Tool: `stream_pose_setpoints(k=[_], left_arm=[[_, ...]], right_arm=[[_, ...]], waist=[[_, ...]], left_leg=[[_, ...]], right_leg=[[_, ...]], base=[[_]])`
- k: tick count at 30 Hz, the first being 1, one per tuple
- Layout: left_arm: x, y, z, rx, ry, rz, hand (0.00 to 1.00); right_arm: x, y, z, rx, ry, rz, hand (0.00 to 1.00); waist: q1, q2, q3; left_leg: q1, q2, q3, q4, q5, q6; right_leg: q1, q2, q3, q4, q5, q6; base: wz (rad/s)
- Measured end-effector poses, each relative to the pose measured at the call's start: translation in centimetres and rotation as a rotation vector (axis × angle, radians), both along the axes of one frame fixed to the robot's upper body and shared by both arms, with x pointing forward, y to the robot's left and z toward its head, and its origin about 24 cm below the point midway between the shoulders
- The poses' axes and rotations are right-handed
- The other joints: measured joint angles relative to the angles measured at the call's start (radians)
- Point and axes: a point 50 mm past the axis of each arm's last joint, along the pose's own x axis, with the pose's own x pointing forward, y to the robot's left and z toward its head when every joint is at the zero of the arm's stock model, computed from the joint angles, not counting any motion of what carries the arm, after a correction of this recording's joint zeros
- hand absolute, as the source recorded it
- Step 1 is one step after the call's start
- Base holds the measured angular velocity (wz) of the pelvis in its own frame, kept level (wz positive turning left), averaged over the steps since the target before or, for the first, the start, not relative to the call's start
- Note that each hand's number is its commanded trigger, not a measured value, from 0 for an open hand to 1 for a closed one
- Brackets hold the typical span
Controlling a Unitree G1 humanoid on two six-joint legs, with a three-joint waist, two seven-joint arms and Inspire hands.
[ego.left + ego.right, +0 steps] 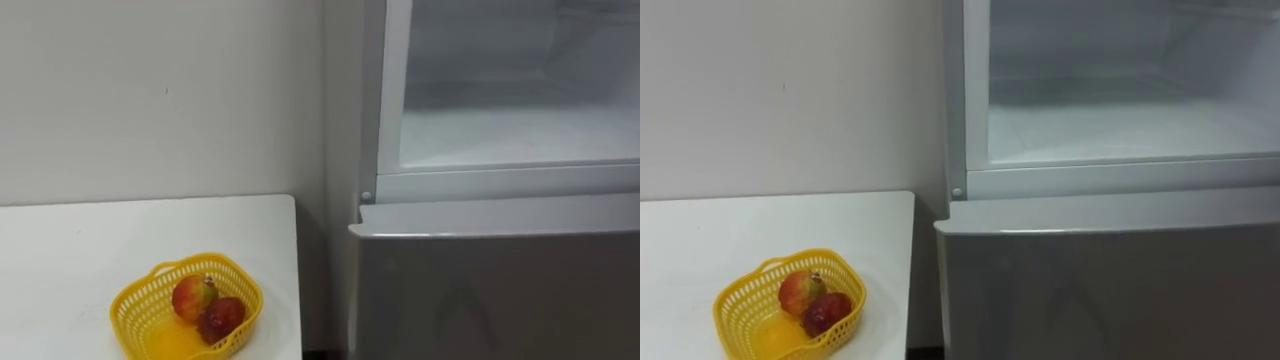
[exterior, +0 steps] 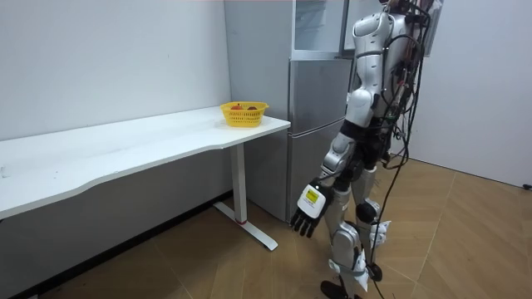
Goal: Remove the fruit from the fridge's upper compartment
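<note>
- The robot stands upright on the wood floor in front of the fridge, with the end of the white table on its left.
- Its left hand hangs low beside its leg. The fingers are loosely straight and point down, and they hold nothing.
- A yellow plastic basket with a mesh wall sits on the tabletop close to its right edge, the edge next to the fridge, and nearer the robot than the wall.
- Two fruits lie in the basket, touching each other. A red-and-yellow apple is toward the far side, and a darker red fruit is just to its right and nearer.
- An orange-yellow patch shows low in the basket under the fruit. Whether it is a third item or the basket's floor cannot be told.
- Past the table's right edge is the fridge's closed grey lower door.
- Above that door the upper compartment stands open, showing a white shelf and a pale back wall.
- The far edge of the tabletop meets a plain light wall.
</note>
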Motion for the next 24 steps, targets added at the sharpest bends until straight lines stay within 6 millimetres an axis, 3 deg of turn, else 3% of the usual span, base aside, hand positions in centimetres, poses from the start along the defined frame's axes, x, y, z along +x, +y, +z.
stream_pose_setpoints(k=[6,11,15,19,24], left_arm=[[-2.2,1.3,0.4,0.028,0.029,0.135,0.00],[-1.8,1.8,0.6,0.038,0.003,0.185,0.00],[-0.5,2.2,0.8,0.026,-0.046,0.196,0.00],[-0.4,2.1,0.8,0.005,-0.049,0.193,0.00],[0.0,1.9,0.8,-0.002,-0.068,0.189,0.00]], right_arm=[[-1.9,-2.0,0.1,0.215,-0.340,-0.842,0.00],[-1.7,-2.9,0.4,0.312,-0.633,-1.276,0.00],[-0.7,-3.9,1.0,0.347,-0.800,-1.408,0.00],[1.4,-5.4,2.6,0.375,-0.961,-1.393,0.00],[5.3,-7.9,6.8,0.397,-1.263,-1.254,0.00]], waist=[[-0.039,-0.015,-0.0035],[-0.082,-0.015,-0.0040],[-0.089,-0.016,-0.0049],[-0.090,-0.017,-0.0052],[-0.079,-0.016,-0.0081]], left_leg=[[-0.004,-0.007,-0.018,0.006,0.000,0.000],[-0.004,-0.010,-0.016,0.005,0.000,0.001],[-0.006,-0.009,0.000,0.005,0.000,0.001],[-0.011,-0.009,0.014,0.006,0.001,0.001],[-0.027,-0.008,0.030,0.007,0.001,0.001]], right_leg=[[0.012,-0.007,-0.025,0.001,-0.008,0.002],[0.003,-0.010,-0.021,0.012,-0.011,0.004],[-0.017,-0.012,-0.005,0.033,-0.017,0.004],[-0.038,-0.013,0.010,0.054,-0.018,0.005],[-0.053,-0.012,0.028,0.055,-0.018,0.005]], base=[[0.11],[-0.01],[-0.13],[-0.14],[-0.05]])
